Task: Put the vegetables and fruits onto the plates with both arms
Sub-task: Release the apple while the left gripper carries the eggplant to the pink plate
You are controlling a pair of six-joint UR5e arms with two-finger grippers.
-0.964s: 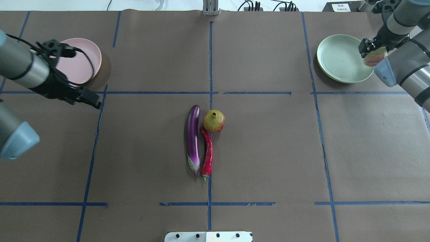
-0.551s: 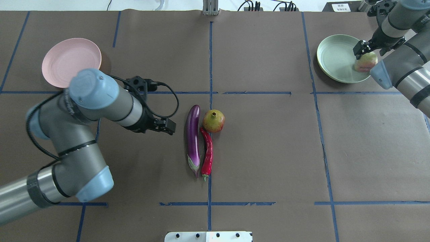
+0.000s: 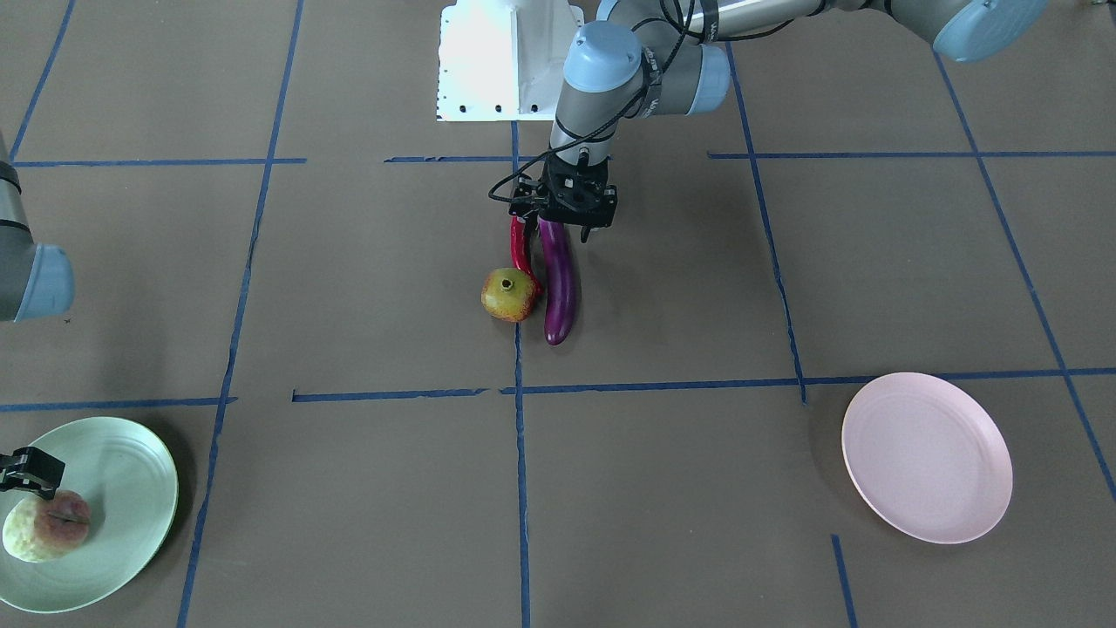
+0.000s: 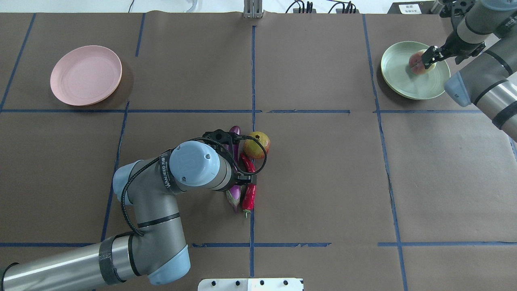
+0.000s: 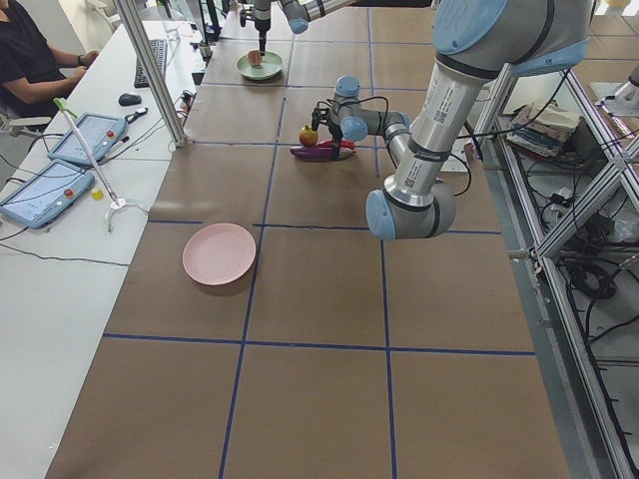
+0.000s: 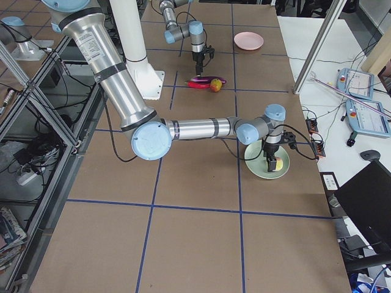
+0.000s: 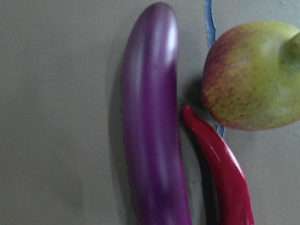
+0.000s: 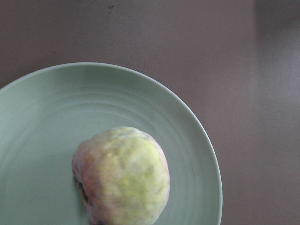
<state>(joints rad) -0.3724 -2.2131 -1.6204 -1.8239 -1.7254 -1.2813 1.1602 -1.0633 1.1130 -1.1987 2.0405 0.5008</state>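
While the left end effector (image 3: 555, 228) hangs with its fingers spread over the eggplant's (image 3: 559, 288) stem end, mid-counter (image 3: 697, 488), the chili (image 3: 521, 253) lies alongside and the pomegranate (image 3: 510, 295) sits just beside its tip. The pink plate (image 3: 927, 456) lies well apart. The pale fruit (image 3: 44, 528) rests on the green plate (image 3: 122, 471), with the right end effector (image 3: 30, 475) at its top; it is open, not gripping.

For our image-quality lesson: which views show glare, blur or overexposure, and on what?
Left wrist view: soft focus, with a glare streak on the eggplant. Right wrist view: the pale fruit looks blurred. Front-facing view: the white base block is blown out.
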